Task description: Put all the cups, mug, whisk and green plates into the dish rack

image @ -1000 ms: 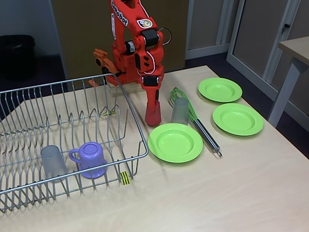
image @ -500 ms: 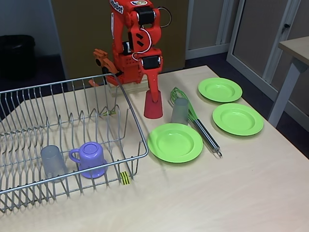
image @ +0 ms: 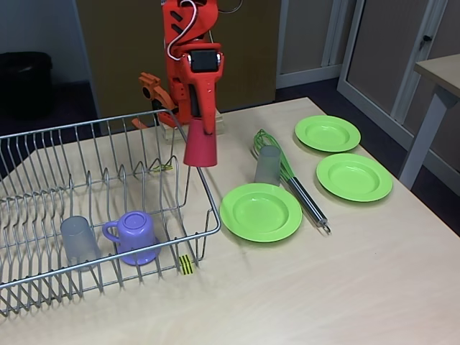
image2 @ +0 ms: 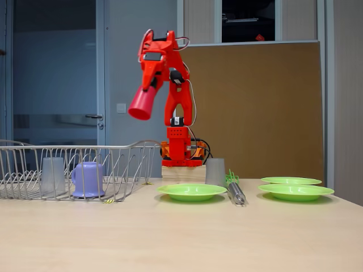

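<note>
My gripper (image: pixel 203 129) (image2: pixel 148 90) is shut on the red cup (image: pixel 200 149) (image2: pixel 140 104), held high in the air over the right rim of the silver dish rack (image: pixel 208 205) (image2: pixel 130 148). Inside the rack stand a grey cup (image: pixel 78 241) (image2: pixel 53 175) and the lilac mug (image: pixel 133 236) (image2: pixel 86 179). Another grey cup (image: pixel 267 165) (image2: pixel 215 171) stands on the table against the green whisk (image: pixel 291 178) (image2: pixel 233 187). Three green plates lie on the table: one (image: pixel 261 211) (image2: pixel 192 191) by the rack, two (image: pixel 354 176) (image: pixel 327 133) further right.
The arm's base (image: pixel 188 115) (image2: pixel 180 154) stands on a wooden block behind the rack's right corner. A yellow-and-black tag (image: pixel 186 264) lies on the table at the rack's front right corner. Bare tabletop (image: pixel 323 287) lies in front of the plates. A second table's leg (image: pixel 424 129) stands at the right.
My gripper has lifted the red cup off the table beside the grey cup and swung it up and left, to above the rack's right rim.
</note>
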